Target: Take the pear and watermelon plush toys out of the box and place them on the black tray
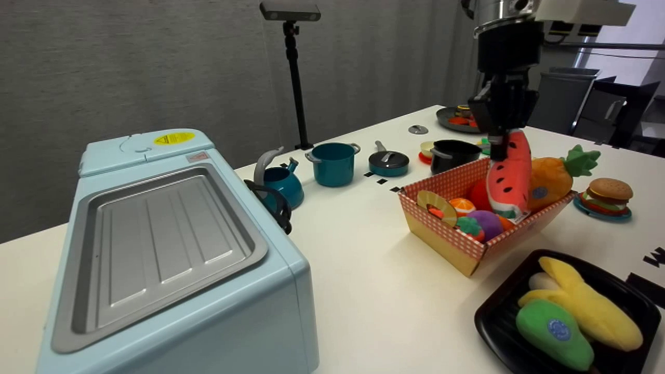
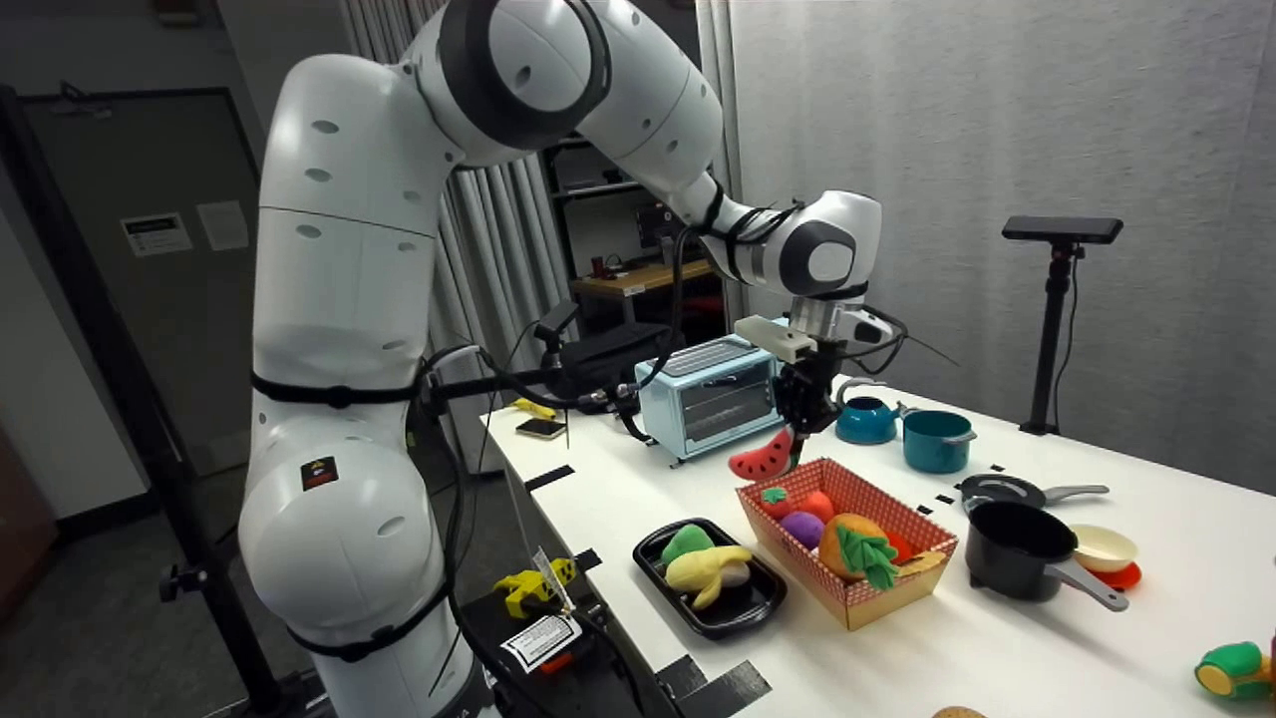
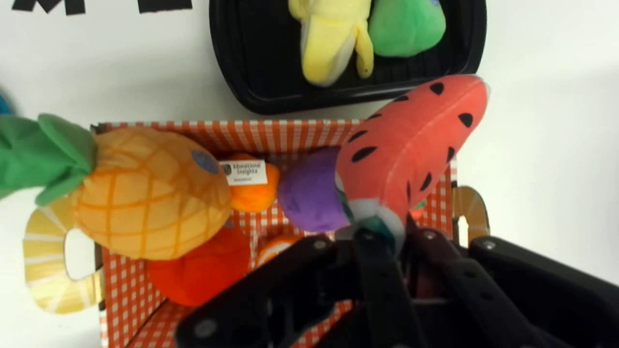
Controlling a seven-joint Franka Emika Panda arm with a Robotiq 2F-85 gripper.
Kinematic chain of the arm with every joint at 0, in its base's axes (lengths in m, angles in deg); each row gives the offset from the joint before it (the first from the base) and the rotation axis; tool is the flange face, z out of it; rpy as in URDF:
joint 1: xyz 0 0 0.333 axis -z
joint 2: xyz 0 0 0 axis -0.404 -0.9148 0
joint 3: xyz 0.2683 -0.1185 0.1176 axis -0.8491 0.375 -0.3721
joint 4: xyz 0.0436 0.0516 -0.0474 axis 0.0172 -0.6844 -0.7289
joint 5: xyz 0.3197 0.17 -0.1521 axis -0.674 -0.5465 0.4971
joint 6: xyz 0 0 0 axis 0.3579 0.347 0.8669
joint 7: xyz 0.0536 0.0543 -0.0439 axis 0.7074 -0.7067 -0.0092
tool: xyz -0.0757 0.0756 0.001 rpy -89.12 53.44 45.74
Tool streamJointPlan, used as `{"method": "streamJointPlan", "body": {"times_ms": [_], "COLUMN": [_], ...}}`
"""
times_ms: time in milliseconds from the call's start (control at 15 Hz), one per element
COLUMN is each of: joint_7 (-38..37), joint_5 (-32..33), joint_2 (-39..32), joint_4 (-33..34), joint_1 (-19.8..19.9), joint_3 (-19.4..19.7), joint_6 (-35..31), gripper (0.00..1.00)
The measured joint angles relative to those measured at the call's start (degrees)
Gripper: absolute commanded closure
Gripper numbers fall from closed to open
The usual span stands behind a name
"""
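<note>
The wrist view's top edge cuts off the tray (image 3: 268,53) and banana (image 3: 333,36); its left edge crops the pineapple's leaves (image 3: 29,150). The gripper (image 3: 396,239) hides part of the box (image 3: 271,130).

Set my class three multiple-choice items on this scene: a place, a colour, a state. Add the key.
1. Where is the plush banana?
A) in the box
B) on the black tray
C) in the pot

2. Which colour is the oven?
A) red
B) yellow
C) light blue

3. What state is the gripper in?
A) shut on the watermelon
B) open
C) shut on nothing

1B: it lies there in both exterior views.
2C: its casing shows that colour.
3A: the wrist view shows the rind end gripped.
</note>
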Motion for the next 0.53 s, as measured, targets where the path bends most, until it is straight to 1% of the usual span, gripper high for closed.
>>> {"method": "streamJointPlan", "body": {"times_ms": [267, 400, 533], "joint_7": [0.0, -0.3, -2.1], "joint_5": [0.0, 0.2, 1.8], "joint_2": [4.3, 5.4, 5.6], "joint_4": [-7.9, -10.8, -12.8], "joint_1": [0.0, 0.0, 0.0], "joint_3": [-0.2, -0.2, 0.0], "joint_6": [0.2, 0.2, 0.1], "gripper": [0.98, 0.98, 0.98]}}
